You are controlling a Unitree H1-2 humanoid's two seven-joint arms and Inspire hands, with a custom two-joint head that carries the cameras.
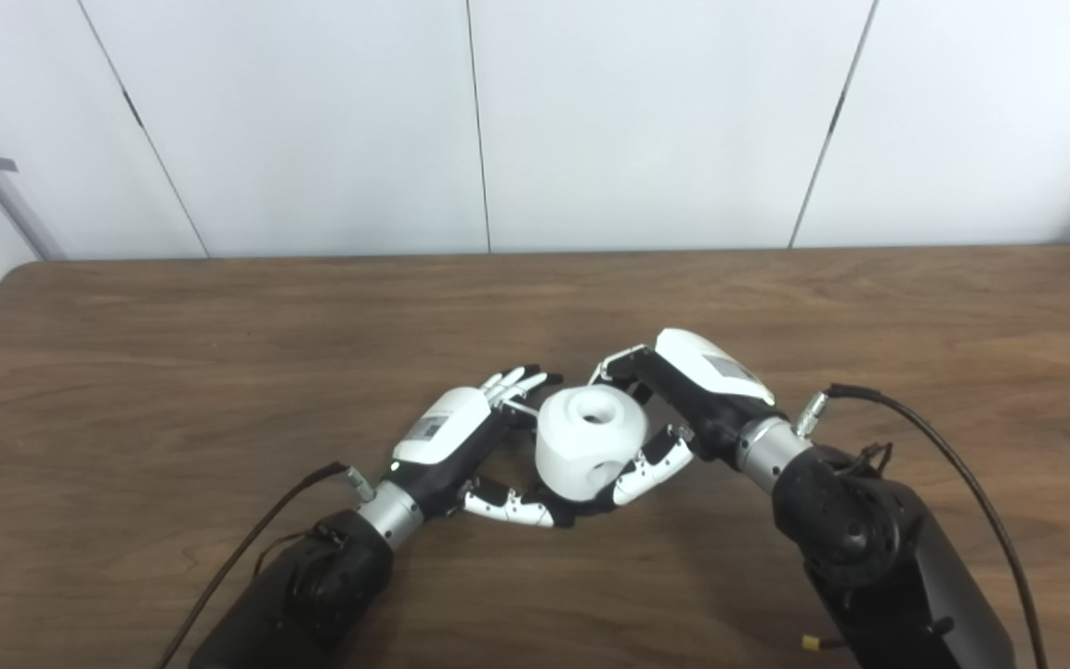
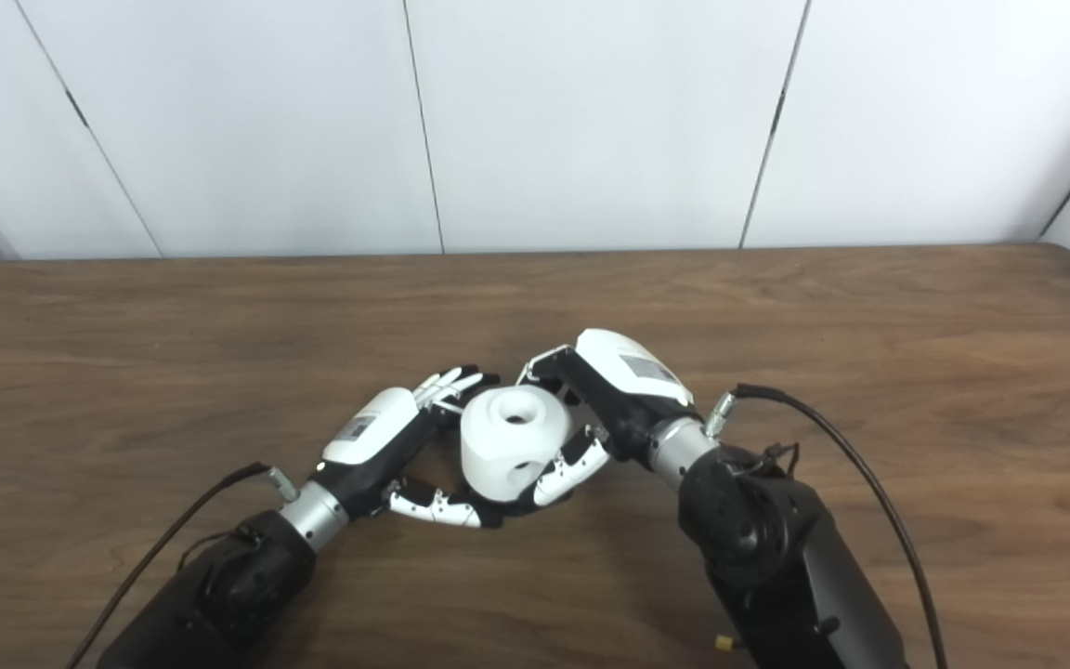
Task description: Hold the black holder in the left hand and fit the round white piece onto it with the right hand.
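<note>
1. Left eye view: round white piece (image 1: 589,442) sits mid-table (image 1: 219,325), upright, hole in its top facing up, another hole in its side.
2. Right hand (image 1: 684,395) at its 3 o'clock, fingers (image 1: 651,462) and thumb wrapped around it, clamped on.
3. Left hand (image 1: 461,437) at its 9 o'clock, fingers spread around something dark at the piece's base; can't confirm the black holder or a firm grip.
4. Both arms' cables trail toward 6 o'clock.
</note>
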